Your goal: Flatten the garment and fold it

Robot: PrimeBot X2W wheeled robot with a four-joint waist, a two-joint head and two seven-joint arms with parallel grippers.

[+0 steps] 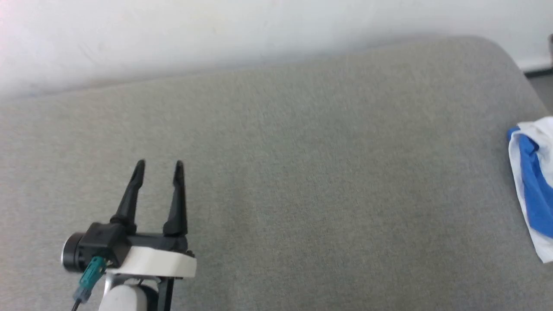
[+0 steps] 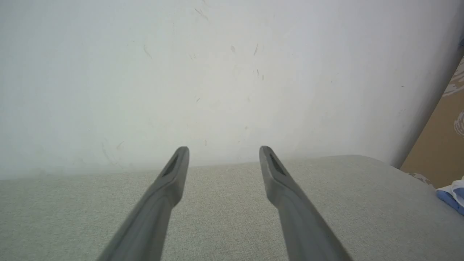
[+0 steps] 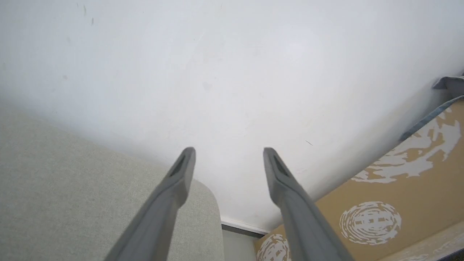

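Near left: left gripper [image 1: 160, 163], two long dark fingers on a pale wrist, poised over the near left part of the grey padded surface [image 1: 302, 151]. Its fingers are spread with nothing between them, and they point toward the far white wall [image 1: 216, 30].

Centre: a broad stretch of bare grey upholstery running from the left gripper to the right end. The weave is even and nothing lies on it.

Right: the garment [image 1: 533, 181], a bunched heap of white and royal-blue fabric at the right end of the surface, well apart from the left gripper. It is cut off by the frame, so whether any of it hangs over the edge cannot be told.

Further right: right gripper [image 3: 229, 149], released and empty. Its fingers are parted and aimed at the wall past the rounded far right corner of the surface, above a tan cardboard box [image 3: 398, 188] printed with white roundels.

Step in hand, as judged: flattening is not yet begun. The garment lies crumpled and unheld, so this is the approach to a first grasp.

Next move calls for: bringing open fingers down onto the heap, pinching a hem or sleeve edge low against the cushion, since thin cloth slips, and drawing it left into the centre.

Edges and room: the far edge meets the wall. The right end drops to the floor close by the heap, so a pull to the right risks a fall. There is ample open room to the left
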